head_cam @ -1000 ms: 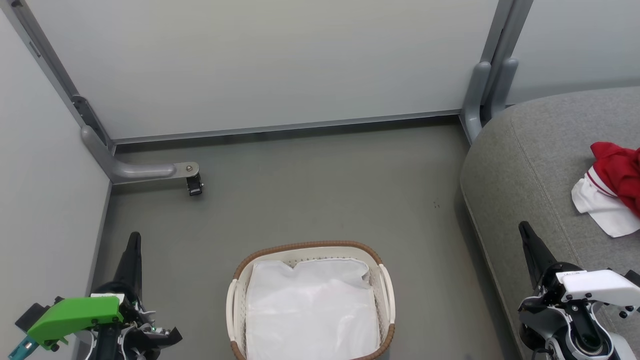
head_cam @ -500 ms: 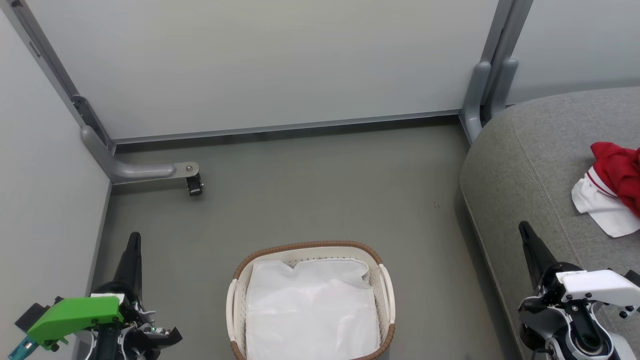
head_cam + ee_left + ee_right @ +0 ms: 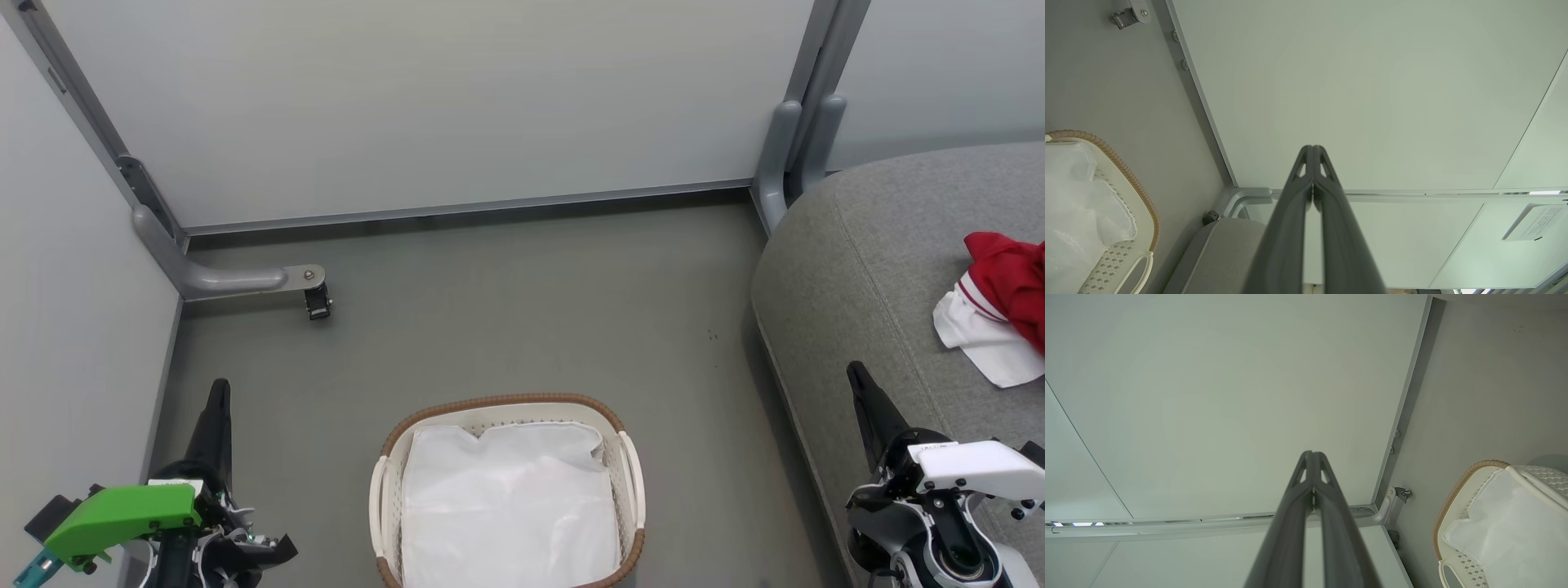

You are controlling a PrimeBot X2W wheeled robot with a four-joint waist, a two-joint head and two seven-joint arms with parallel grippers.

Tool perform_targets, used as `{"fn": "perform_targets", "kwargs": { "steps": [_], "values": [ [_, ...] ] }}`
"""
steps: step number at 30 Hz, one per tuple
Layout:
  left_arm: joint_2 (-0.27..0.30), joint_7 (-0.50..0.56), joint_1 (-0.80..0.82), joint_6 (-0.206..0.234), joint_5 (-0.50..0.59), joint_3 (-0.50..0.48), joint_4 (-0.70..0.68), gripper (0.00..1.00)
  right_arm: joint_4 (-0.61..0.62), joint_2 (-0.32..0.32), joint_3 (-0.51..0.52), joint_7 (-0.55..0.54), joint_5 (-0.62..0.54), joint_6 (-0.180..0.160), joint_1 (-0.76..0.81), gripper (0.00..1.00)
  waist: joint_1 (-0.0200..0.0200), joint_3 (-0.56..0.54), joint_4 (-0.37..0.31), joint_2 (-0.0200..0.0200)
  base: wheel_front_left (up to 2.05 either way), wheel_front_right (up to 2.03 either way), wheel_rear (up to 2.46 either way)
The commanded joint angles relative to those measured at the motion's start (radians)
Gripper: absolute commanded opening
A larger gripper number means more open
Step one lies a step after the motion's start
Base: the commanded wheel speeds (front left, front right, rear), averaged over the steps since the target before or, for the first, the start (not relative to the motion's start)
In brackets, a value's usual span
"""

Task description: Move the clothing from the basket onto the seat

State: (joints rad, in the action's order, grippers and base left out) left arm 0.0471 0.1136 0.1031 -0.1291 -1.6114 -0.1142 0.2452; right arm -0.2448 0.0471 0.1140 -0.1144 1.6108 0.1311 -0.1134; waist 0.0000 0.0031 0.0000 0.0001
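- Head view: nothing has shifted in the last second. The clothing [image 3: 1006, 294] lies on the seat [image 3: 865, 269] and the basket [image 3: 506, 402] holds just its liner [image 3: 506, 506], so the task looks done.
- Left wrist view: left pincer [image 3: 1312, 149] clenched, empty.
- Right wrist view: right pincer [image 3: 1312, 454] clenched, empty.

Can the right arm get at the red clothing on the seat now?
Probably yes. The clothing lies uncovered on the seat, up and to the right of the right pincer in the head view, with nothing lying between them. The pincer is shut and would have to open first.
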Motion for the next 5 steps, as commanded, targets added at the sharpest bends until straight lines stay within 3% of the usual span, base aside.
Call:
{"fn": "perform_targets", "kwargs": {
  "steps": [1,5],
  "values": [
    [0.006,0.004,0.01,-0.005,-0.003,-0.002,-0.002,0.0,0.003,0.006,0.002,-0.003,0.004,-0.001,0.011,0.0,0.0,0.0,0.0,-0.0001,0.0,0.0,0.0],
    [0.006,0.004,0.01,-0.005,-0.003,-0.002,-0.002,0.0,0.003,0.006,0.002,-0.003,0.004,-0.001,0.011,0.0,0.0,0.0,0.0,-0.0001,0.0,0.0,0.0]
  ]
}}
